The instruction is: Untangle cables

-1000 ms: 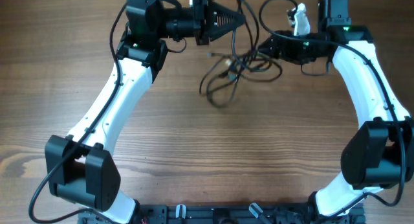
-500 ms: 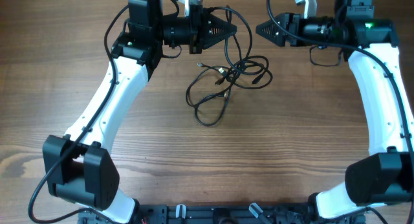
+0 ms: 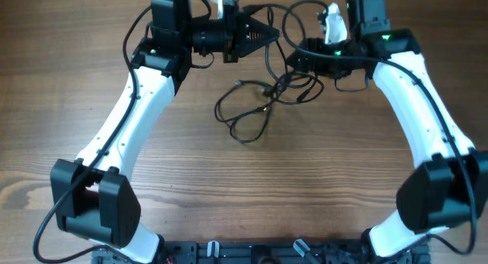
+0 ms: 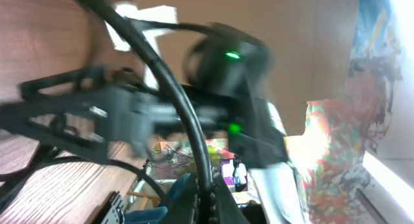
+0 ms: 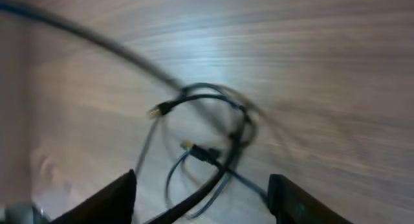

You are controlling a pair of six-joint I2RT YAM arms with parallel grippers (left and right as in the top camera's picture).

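Observation:
The cables (image 3: 263, 92) are thin black cords, knotted in the middle of the table's far half, with loose loops (image 3: 238, 120) trailing to the front left. My left gripper (image 3: 269, 35) points right above the knot and is shut on one black cord (image 4: 169, 88), which hangs down from its closed fingers (image 4: 208, 193). My right gripper (image 3: 294, 56) is open, just right of the left one and over the knot's right side. In the right wrist view the blurred knot (image 5: 217, 153) with small silvery plug ends (image 5: 155, 111) lies between its spread fingers (image 5: 119, 198).
A thick black arm wire (image 3: 301, 8) arcs between the two grippers at the far edge. The right arm with its green light (image 4: 229, 56) fills the left wrist view. Bare wood table (image 3: 305, 180) lies in front of the cables.
My right gripper has moved slightly left. The cable bundle has shifted slightly left. My left gripper has stayed put, holding its cord.

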